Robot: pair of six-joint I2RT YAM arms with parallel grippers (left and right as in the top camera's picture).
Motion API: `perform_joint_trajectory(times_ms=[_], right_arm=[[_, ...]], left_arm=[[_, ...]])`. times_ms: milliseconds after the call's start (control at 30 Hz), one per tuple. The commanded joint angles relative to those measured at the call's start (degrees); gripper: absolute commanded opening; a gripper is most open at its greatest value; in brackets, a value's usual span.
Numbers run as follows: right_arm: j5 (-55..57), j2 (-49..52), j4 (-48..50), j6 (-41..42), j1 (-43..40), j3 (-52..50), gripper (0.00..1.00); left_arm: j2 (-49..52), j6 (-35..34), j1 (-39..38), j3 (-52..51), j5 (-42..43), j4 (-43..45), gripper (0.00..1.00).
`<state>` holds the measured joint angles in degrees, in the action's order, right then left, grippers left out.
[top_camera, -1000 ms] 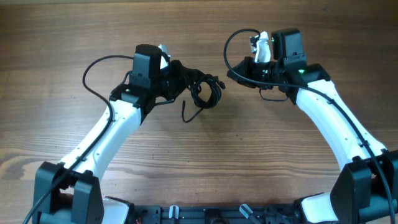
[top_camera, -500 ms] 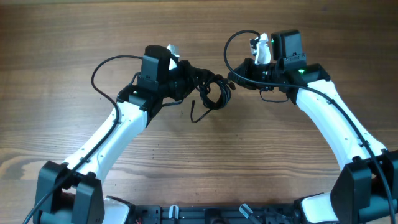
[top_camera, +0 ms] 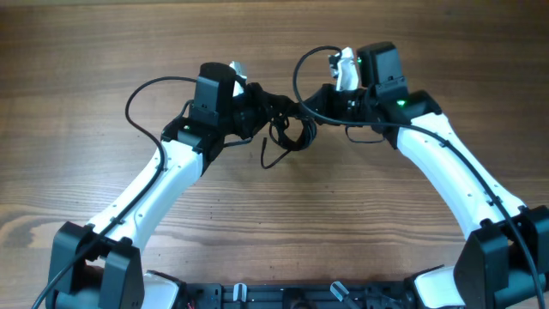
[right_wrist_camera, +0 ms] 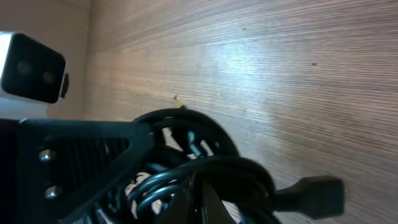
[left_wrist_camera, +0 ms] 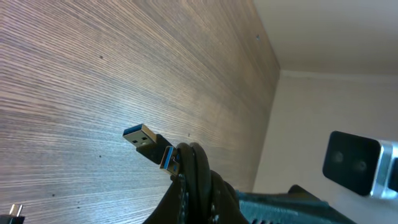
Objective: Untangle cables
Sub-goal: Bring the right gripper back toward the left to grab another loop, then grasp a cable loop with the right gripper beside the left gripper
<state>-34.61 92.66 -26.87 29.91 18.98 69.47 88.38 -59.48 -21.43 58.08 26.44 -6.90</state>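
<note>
The cables [top_camera: 289,131] are a small coil of thin black cords held well above the wooden table [top_camera: 86,51] at its centre, with one loose end [top_camera: 264,157] hanging toward the front. My left gripper [top_camera: 264,108] is shut on the coil from the left. In the left wrist view the cords run between its fingers [left_wrist_camera: 196,190] and a blue USB plug [left_wrist_camera: 142,137] sticks out. My right gripper [top_camera: 310,105] meets the coil from the right. In the right wrist view its fingers [right_wrist_camera: 199,202] are nearly together with cable loops [right_wrist_camera: 205,165] across the tips and a black plug [right_wrist_camera: 317,190] pointing right.
The thicker arm wires arch over each wrist, left [top_camera: 141,90] and right [top_camera: 302,64]. The two wrists are very close together. A small plug end [left_wrist_camera: 12,211] hangs above the wood at the left wrist view's bottom left corner.
My left gripper carried the coil right and a little forward, then held still. In the last half second my right gripper moved left until it reached the coil.
</note>
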Motion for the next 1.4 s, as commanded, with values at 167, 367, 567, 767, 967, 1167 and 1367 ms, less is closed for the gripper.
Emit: perform_joint_trajectory(times_ms=[167,367,567,767,967,1167,1367], right_arm=[[-0.61,-1.01,2.05,1.75,4.94,0.55,0.04],[-5.68,-1.07,1.64,-0.79,-1.40,0.55,0.04],[-10.49,-1.07,-0.50,-4.48,-1.53,0.55,0.05],[-10.51,-1.07,-0.92,-4.61,5.09,0.55,0.12],[-9.40,-1.05,0.00,2.14,9.97,0.55,0.41],[-3.06,-0.35,0.70,11.13,11.72,0.26,0.33],[-2.69,4.28,3.54,12.37,13.64,0.22,0.32]], left_arm=[[-0.31,-1.09,-0.63,0.33,0.87,1.18,0.04],[-0.31,-14.75,-0.59,0.33,-15.41,-3.72,0.04],[-0.31,-38.27,-0.59,0.33,-34.07,-21.42,0.04],[-0.31,-43.69,-1.03,0.33,-33.59,-24.70,0.04],[-0.31,-59.08,0.17,0.33,-33.57,-27.02,0.04],[-0.31,-65.51,0.22,0.33,-31.69,-24.35,0.04],[-0.31,-65.51,0.22,0.33,-30.95,-23.98,0.04]])
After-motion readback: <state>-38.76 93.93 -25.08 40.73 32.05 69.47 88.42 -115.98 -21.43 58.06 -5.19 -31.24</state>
